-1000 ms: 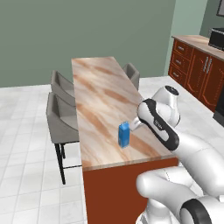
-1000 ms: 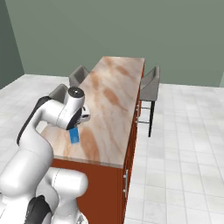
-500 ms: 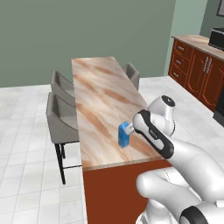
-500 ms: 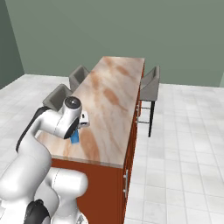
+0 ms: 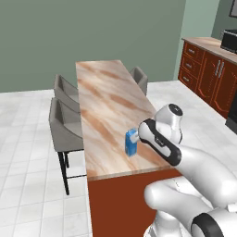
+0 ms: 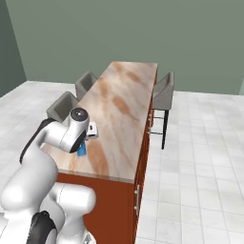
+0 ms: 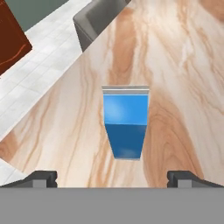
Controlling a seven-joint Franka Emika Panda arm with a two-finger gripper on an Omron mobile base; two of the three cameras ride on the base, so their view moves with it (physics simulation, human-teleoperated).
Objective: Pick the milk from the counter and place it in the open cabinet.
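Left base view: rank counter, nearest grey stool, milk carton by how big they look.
1. counter, largest by far, running up the middle of the picture.
2. nearest grey stool, clearly smaller than the slab.
3. milk carton, smallest, standing upright near the counter's near end.
No close calls here.

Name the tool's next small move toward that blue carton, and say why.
Probably ease the tool across toward the milk. In the hand view the carton stands upright on the counter, ahead of the two wide-apart fingertips, which have not yet touched it; closing now would likely miss its sides.
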